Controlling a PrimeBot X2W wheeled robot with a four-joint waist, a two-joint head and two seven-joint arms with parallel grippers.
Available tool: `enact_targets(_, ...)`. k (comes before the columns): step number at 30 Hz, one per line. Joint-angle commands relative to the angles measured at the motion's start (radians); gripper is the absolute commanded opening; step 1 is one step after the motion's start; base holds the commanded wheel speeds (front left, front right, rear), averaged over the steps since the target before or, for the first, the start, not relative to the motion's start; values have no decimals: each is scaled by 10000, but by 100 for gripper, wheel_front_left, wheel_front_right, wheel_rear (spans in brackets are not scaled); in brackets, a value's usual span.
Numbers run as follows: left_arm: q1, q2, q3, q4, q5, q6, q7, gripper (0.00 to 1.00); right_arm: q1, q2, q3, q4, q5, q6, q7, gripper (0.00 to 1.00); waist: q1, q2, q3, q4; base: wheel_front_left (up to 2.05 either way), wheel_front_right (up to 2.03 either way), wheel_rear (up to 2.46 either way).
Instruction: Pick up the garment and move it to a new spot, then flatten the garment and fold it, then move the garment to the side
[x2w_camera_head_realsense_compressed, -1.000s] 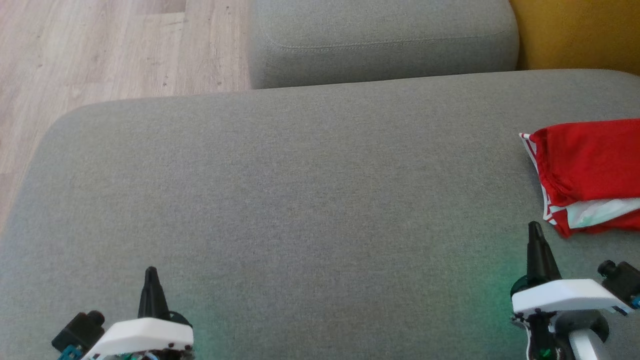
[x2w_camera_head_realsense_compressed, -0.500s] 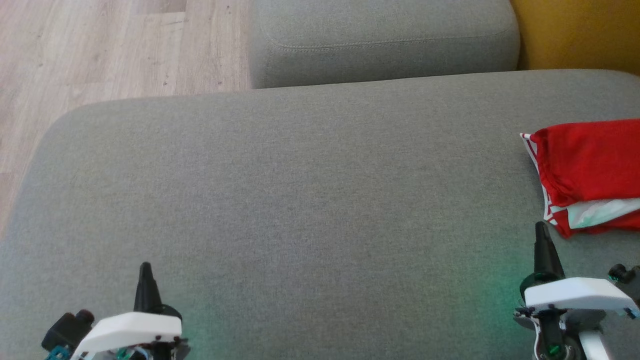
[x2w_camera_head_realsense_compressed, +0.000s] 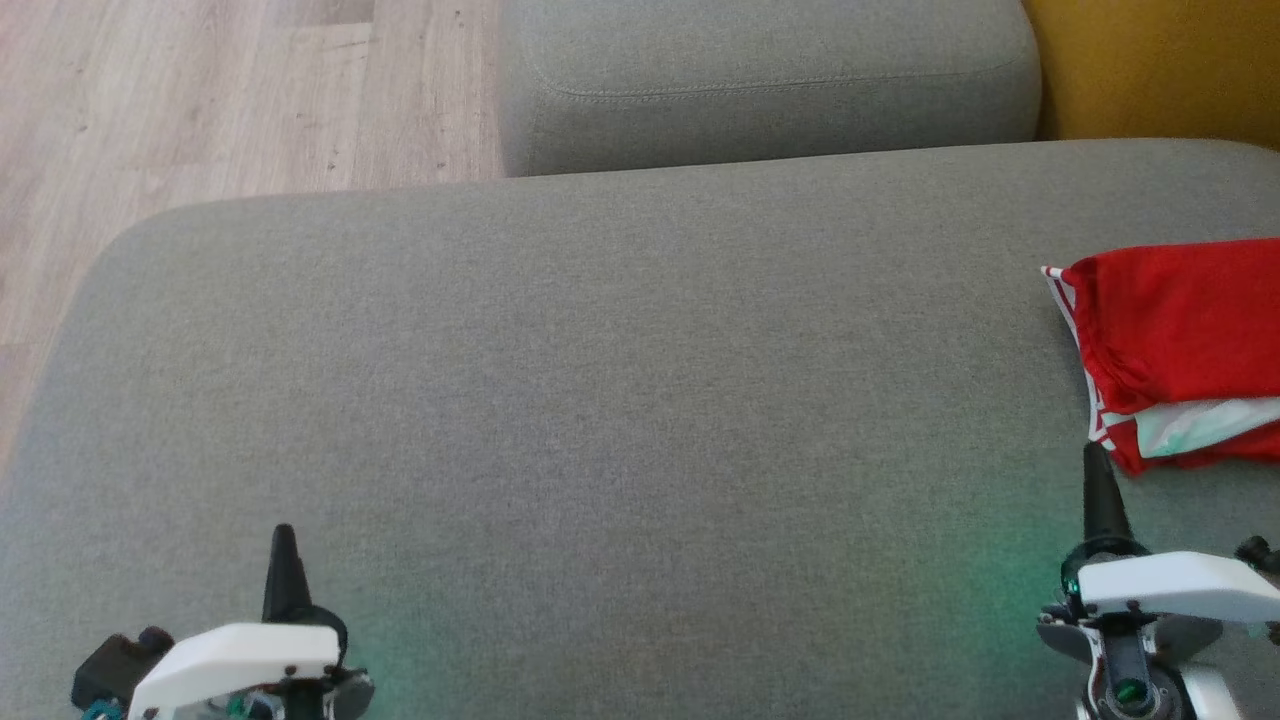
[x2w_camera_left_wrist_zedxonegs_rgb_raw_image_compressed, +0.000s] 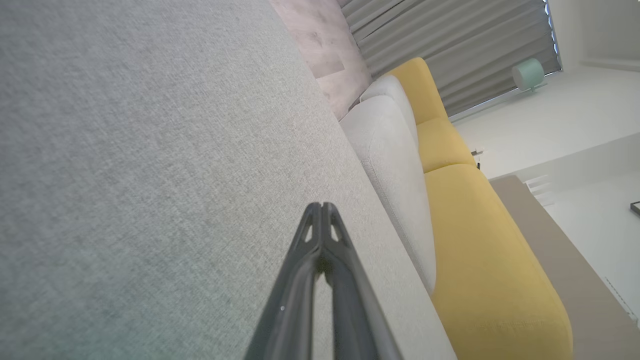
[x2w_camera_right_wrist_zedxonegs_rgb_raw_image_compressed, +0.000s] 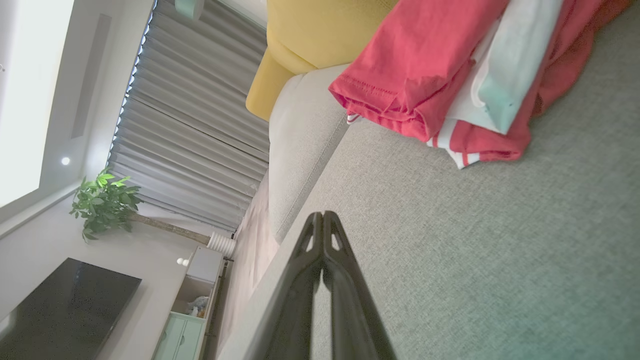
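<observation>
The garment (x2w_camera_head_realsense_compressed: 1185, 335) is red with white trim and lies folded at the right edge of the grey sofa seat (x2w_camera_head_realsense_compressed: 600, 400); in the right wrist view the garment (x2w_camera_right_wrist_zedxonegs_rgb_raw_image_compressed: 440, 80) fills the upper right. My right gripper (x2w_camera_head_realsense_compressed: 1097, 470) (x2w_camera_right_wrist_zedxonegs_rgb_raw_image_compressed: 323, 216) is shut and empty, its tips just short of the garment's near corner. Low at the left, my left gripper (x2w_camera_head_realsense_compressed: 283, 540) (x2w_camera_left_wrist_zedxonegs_rgb_raw_image_compressed: 320, 207) is shut too, holding nothing, over bare seat fabric.
A second grey cushion (x2w_camera_head_realsense_compressed: 770, 80) stands behind the seat, with a yellow sofa part (x2w_camera_head_realsense_compressed: 1160, 65) at the back right. Wooden floor (x2w_camera_head_realsense_compressed: 200, 100) lies beyond the seat's left edge. A wall, curtains (x2w_camera_right_wrist_zedxonegs_rgb_raw_image_compressed: 190, 115) and a plant (x2w_camera_right_wrist_zedxonegs_rgb_raw_image_compressed: 102, 202) appear in the right wrist view.
Both grippers have shifted slightly sideways in the head view, the left drifting left and the right drifting right. The garment has not moved.
</observation>
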Motion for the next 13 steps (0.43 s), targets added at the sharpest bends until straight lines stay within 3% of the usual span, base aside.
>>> enact_targets(1, -581, 29, 354, -371, -179, -91, 50, 0, -601, -38, 93, -390, 254, 47, 35, 0, -1, 0, 0, 1, 0, 0, 0)
enact_targets(13, -664, 33, 619, -464, -1345, -276, 395, 0, -631, -42, -51, -492, 1674, 54, 382, 0, -1, 0, 6, 15, 0, 0, 0)
